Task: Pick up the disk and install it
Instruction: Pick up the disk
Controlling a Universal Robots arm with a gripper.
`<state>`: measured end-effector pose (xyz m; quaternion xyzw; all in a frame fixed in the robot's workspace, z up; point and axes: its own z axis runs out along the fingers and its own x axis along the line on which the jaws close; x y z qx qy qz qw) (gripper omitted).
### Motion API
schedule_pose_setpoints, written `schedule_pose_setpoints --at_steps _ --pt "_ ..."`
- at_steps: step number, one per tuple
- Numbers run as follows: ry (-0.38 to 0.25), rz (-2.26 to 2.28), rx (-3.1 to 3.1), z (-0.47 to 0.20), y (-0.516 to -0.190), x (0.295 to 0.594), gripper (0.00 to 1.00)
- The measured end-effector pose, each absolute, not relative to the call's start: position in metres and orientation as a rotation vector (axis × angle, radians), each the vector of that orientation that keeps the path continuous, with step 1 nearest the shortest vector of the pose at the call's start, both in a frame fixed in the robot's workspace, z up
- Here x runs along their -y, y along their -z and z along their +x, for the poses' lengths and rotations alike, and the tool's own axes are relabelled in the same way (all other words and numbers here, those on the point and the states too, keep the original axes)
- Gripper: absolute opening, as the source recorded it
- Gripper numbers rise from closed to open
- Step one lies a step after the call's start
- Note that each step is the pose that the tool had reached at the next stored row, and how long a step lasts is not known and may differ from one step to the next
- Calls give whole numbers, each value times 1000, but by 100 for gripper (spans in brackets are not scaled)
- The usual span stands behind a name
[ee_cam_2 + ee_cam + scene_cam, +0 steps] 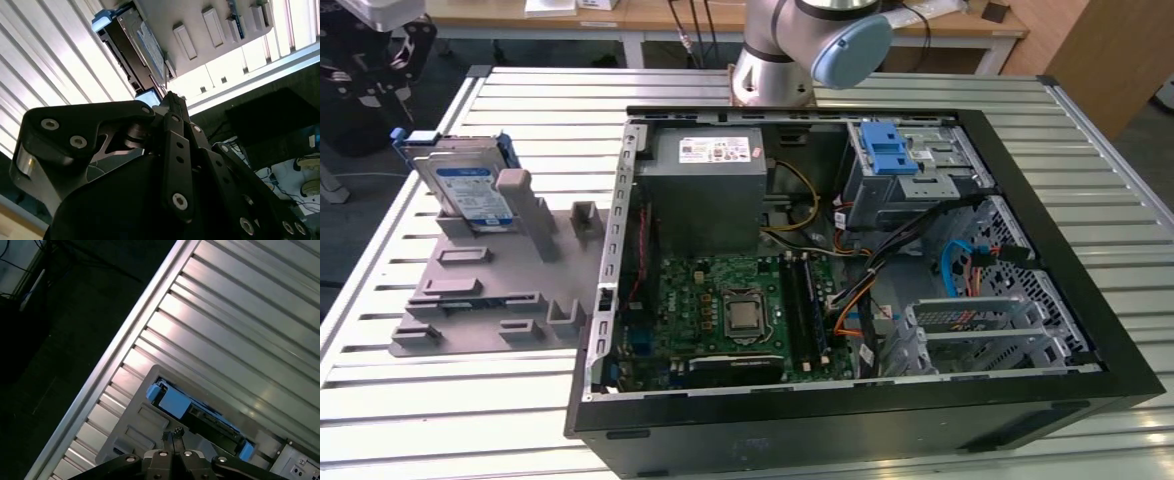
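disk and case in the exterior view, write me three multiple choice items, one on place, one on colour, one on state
1. Where is the disk?
A. in the case
B. on edge in the grey holder
C. flat on the table

2. Its rails are:
A. red
B. green
C. blue

3. The case is:
A. open on top
B. closed
C. standing on end

Key:
1 B: it stands in the holder at the exterior view's left.
2 C: blue plastic runs along its upper edge.
3 A: the green board shows inside.

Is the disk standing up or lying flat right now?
Upright: the disk stands on edge in the grey holder, outside the computer case.
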<state>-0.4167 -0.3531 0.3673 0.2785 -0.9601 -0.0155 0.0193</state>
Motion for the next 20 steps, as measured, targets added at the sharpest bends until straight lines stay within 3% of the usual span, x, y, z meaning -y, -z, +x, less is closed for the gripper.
schedule_pose_setpoints --at_steps 20 --pt "45 1260 2843 -417 -367 353 11"
